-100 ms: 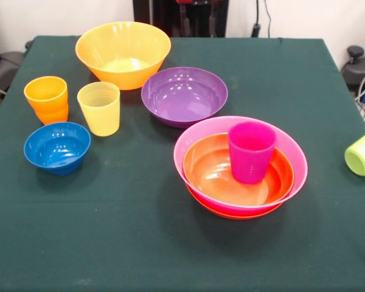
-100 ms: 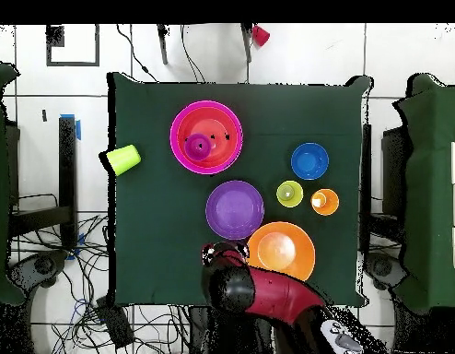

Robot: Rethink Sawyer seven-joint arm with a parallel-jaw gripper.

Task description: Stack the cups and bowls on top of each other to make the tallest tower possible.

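Tower begun, arm drawn back over the table's far edge.

You'll likely find these glossy plastic pieces light, stiff and slippery; pinch each by its rim. The magenta cup (image 1: 251, 151) stands inside the tower (image 1: 240, 165), near right. The purple bowl (image 1: 184, 95) lies closest to the gripper (image 2: 225, 253), whose opening you can't judge from here.
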